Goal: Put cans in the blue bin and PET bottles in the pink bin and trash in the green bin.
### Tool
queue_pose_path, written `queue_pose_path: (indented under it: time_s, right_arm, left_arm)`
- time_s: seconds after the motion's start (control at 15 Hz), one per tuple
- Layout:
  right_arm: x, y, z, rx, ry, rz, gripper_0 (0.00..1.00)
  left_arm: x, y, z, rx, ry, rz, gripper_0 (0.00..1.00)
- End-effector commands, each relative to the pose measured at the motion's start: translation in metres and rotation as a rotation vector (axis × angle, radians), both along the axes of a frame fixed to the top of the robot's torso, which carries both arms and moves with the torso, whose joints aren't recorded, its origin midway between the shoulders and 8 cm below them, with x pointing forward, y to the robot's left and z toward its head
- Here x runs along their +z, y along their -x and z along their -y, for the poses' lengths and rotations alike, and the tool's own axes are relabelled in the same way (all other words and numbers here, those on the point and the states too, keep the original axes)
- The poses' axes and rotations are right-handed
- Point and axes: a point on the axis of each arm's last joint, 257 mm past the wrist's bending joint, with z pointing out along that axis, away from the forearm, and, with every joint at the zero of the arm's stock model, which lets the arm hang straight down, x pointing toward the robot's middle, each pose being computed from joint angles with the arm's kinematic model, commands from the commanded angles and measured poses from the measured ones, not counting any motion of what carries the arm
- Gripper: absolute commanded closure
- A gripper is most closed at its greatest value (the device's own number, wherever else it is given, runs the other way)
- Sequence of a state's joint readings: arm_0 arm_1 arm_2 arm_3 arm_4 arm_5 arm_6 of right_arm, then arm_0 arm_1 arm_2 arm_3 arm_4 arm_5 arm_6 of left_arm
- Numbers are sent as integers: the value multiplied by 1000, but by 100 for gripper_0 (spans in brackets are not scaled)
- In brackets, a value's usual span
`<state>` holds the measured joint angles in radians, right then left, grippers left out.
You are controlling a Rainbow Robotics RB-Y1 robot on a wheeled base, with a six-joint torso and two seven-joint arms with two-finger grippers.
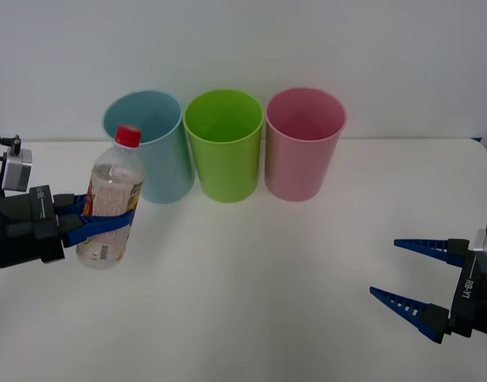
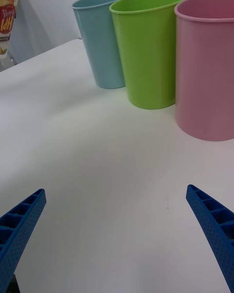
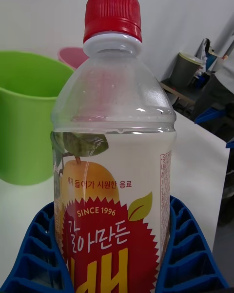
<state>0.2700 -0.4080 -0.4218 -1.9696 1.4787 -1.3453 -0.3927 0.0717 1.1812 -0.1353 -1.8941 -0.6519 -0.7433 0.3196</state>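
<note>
A clear PET bottle (image 1: 110, 208) with a red cap is held up over the table's left, and my left gripper (image 1: 108, 220) is shut on its labelled body. The left wrist view shows the bottle (image 3: 114, 166) close up between the blue fingers (image 3: 187, 254). Behind it the blue bin (image 1: 148, 143), green bin (image 1: 224, 143) and pink bin (image 1: 304, 142) stand in a row at the back of the table. My right gripper (image 1: 407, 273) hovers open at the right front, nothing between its fingers (image 2: 217, 229). From there the blue bin (image 2: 105, 39), green bin (image 2: 151, 49) and pink bin (image 2: 207, 68) lie ahead.
White tabletop (image 1: 251, 286) stretches between the two arms and in front of the bins. A white wall rises behind the bins. The table's right edge (image 1: 486, 155) lies past the pink bin.
</note>
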Motion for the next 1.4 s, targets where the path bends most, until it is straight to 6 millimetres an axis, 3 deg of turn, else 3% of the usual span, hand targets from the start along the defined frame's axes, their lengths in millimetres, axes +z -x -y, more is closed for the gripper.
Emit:
queue_pose_path:
  time_s: [0.07,0.27,0.8,1.13,1.4]
  right_arm:
    - [0,0,0,0,0,0,0]
    - [0,0,0,0,0,0,0]
    - [0,0,0,0,0,0,0]
    - [0,0,0,0,0,0,0]
    - [0,0,0,0,0,0,0]
  left_arm:
    - [33,-5,17,-25,21,45,100]
    - [65,-16,41,-32,60,95,100]
    - [129,-88,110,86,180,163,100]
    - [150,-132,140,141,234,212,100]
    - [151,-154,174,170,255,205,100]
